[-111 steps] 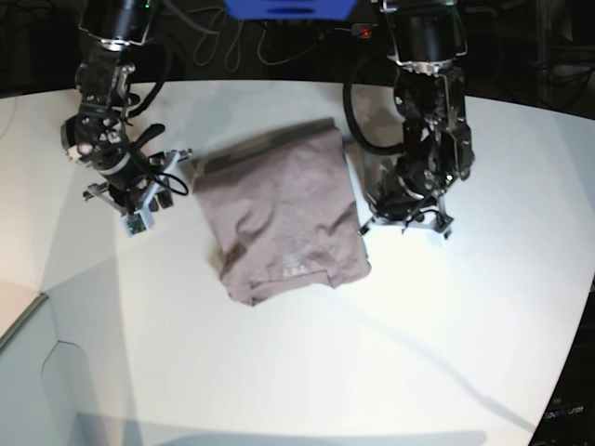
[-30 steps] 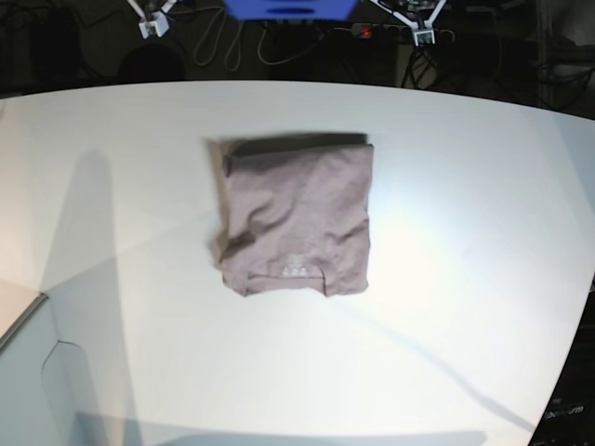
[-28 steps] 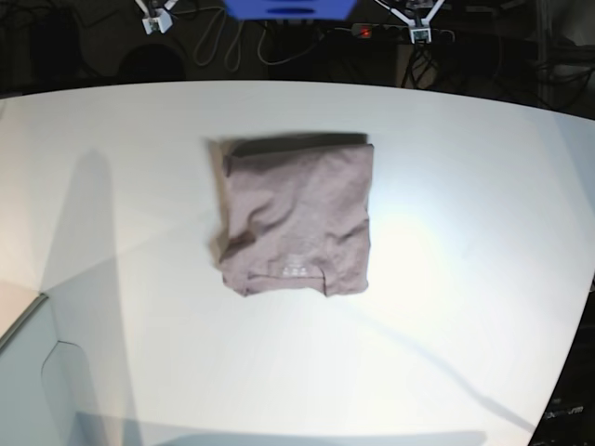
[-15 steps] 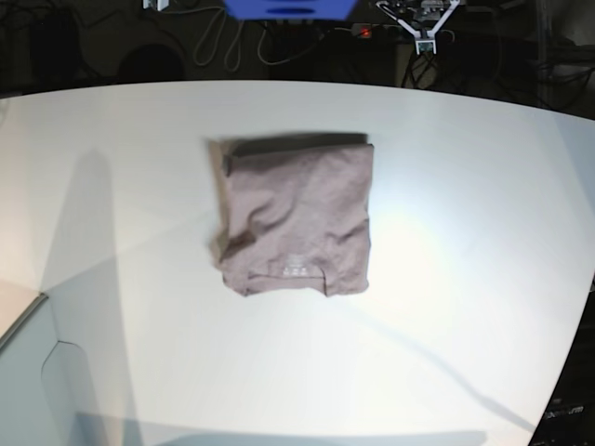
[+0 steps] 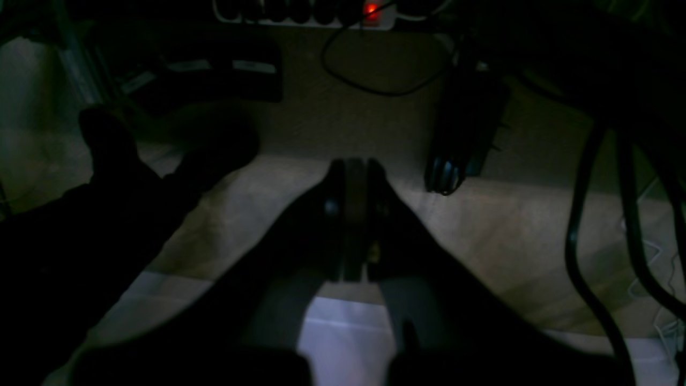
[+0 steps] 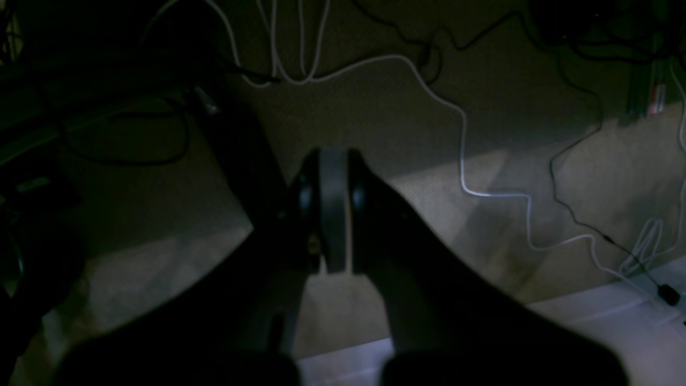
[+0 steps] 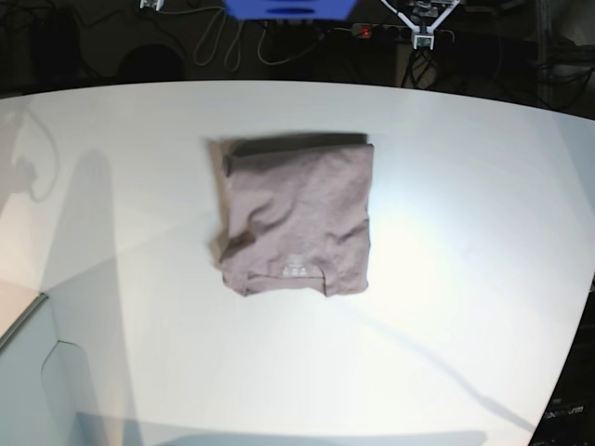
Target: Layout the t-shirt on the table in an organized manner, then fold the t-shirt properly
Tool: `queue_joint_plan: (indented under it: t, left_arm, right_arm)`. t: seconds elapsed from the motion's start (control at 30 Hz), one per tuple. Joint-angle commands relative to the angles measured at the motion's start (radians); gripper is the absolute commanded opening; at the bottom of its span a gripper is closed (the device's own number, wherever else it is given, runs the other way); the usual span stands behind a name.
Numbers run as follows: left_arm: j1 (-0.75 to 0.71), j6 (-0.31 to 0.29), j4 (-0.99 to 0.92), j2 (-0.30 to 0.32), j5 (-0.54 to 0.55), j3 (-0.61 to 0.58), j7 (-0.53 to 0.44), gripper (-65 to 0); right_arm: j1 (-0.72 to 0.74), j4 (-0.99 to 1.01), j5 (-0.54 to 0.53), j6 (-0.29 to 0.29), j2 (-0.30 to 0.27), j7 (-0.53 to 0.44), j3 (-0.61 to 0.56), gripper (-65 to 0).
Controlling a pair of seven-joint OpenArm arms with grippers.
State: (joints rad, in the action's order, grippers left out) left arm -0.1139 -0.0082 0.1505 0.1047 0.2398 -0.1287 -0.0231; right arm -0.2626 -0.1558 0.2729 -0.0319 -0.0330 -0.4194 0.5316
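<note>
Both grippers are pressed shut on nothing, the left gripper [image 5: 353,177] and the right gripper [image 6: 332,171] each hanging over a dim floor strewn with cables [image 6: 466,134], well apart from the cloth. On the white table [image 7: 483,279] the t-shirt [image 7: 296,216] lies folded into a compact, roughly square bundle near the middle, its small pale print [image 7: 295,269] close to the near edge and a darker fold along the far edge. Past the table's far rim sits a blue box [image 7: 288,8].
</note>
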Motion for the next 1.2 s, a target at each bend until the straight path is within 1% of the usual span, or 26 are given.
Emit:
queue_joint_plan:
  t: [0.0,0.27,0.33,0.4,0.53,0.6,0.7,0.87,1.17]
  left_arm:
    - [-0.002,-0.002,0.002,0.005,0.002,0.001,-0.004,-64.9]
    - [-0.002,-0.003,0.002,0.002,-0.006,0.001,-0.001,-64.9]
    - [-0.002,-0.003,0.002,0.0,-0.006,0.001,-0.001,-64.9]
    - [0.003,-0.003,0.002,0.0,-0.006,0.001,-0.001,-64.9]
    - [0.006,-0.005,0.002,0.002,-0.006,0.001,0.001,-64.9]
    - [0.006,-0.005,0.002,0.002,-0.006,0.001,0.001,-64.9]
    - [0.006,-0.005,0.002,0.002,-0.007,0.001,0.001,-64.9]
    - [0.006,-0.005,0.002,0.005,-0.007,0.001,0.001,-64.9]
    - [0.009,-0.005,0.002,0.005,-0.007,0.001,0.002,-64.9]
  right_arm:
    - [-0.011,0.002,-0.005,0.005,-0.003,-0.012,0.0,-65.0]
    - [-0.017,0.003,-0.004,0.007,-0.008,-0.011,-0.006,-65.0]
    - [-0.017,0.003,-0.004,0.007,-0.011,-0.011,-0.044,-65.0]
    - [-0.019,0.003,-0.005,0.008,-0.029,-0.011,-0.089,-65.0]
    - [-0.011,0.003,-0.01,0.01,-0.034,-0.011,-0.098,-65.0]
    - [-0.01,0.003,-0.011,0.01,-0.028,-0.011,-0.097,-65.0]
    - [0.001,0.003,-0.011,0.01,0.02,-0.011,-0.097,-65.0]
    - [0.009,0.003,-0.011,0.01,0.075,-0.011,-0.1,-65.0]
    - [0.035,0.003,-0.011,0.01,0.083,-0.011,-0.103,-65.0]
